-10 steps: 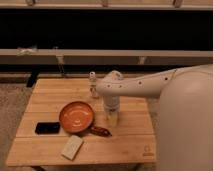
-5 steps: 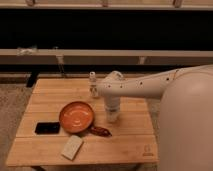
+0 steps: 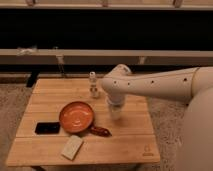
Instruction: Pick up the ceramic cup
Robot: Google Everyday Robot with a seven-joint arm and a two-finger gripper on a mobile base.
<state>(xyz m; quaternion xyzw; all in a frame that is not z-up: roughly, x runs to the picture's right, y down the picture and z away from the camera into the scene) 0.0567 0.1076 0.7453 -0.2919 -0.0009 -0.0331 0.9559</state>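
Four loose items plus the cup sit on the wooden table [image 3: 45,147], listed left to right. Black flat device [image 3: 47,128] near the left edge, lying flat. Pale rectangular block [image 3: 72,147] toward the front, just right of the device and in front of the dish. Round orange dish [image 3: 77,116] left of centre, upright, its front rim close to the block. Small dark reddish handle is joined to the dish's front-right rim. Slim small bottle [image 3: 93,84] with pale cap stands upright toward the back, behind and right of the dish, just left of the arm's wrist. Ceramic cup [image 3: 116,111], cream-white, stands upright right of the dish, apart from it, about mid-depth on the table. White robot arm [image 3: 160,86] reaches in from the right side, wrist bent downward. Pincer [image 3: 115,104] points straight down directly over the cup, right at its top; whether its fingers are apart or together cannot be told, and grip on the cup cannot be confirmed.
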